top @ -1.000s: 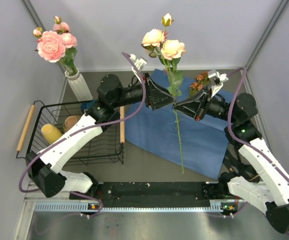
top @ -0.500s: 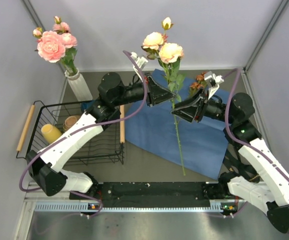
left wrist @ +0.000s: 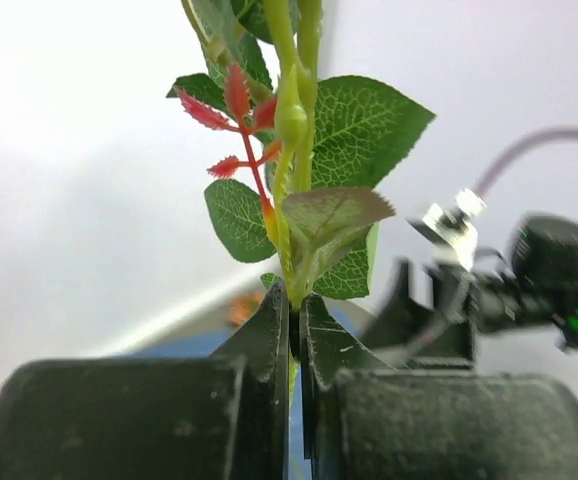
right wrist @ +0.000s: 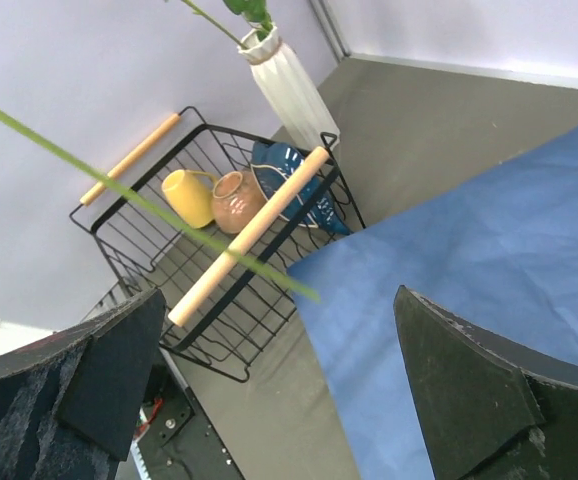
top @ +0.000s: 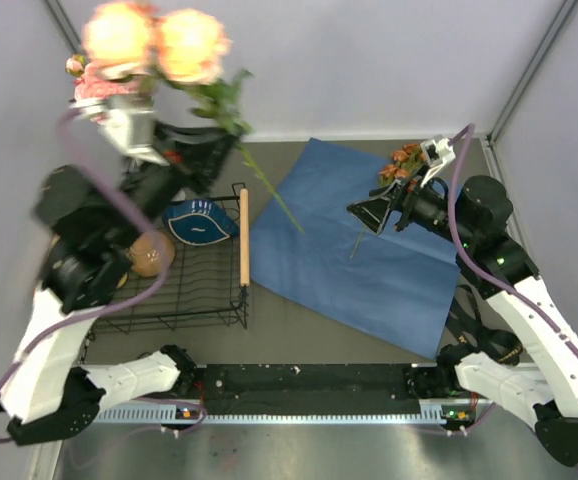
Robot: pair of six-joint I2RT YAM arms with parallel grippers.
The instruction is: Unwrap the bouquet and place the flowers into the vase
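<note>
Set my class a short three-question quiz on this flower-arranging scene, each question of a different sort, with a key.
1. True or false: the left gripper is shut on a flower stem.
2. Where is the yellow cup? A, in the wire basket; B, on the blue paper; C, inside the white vase.
3. Is the right gripper open or shut, and does it hold anything?
Key: 1 true. 2 A. 3 open, holding nothing.
</note>
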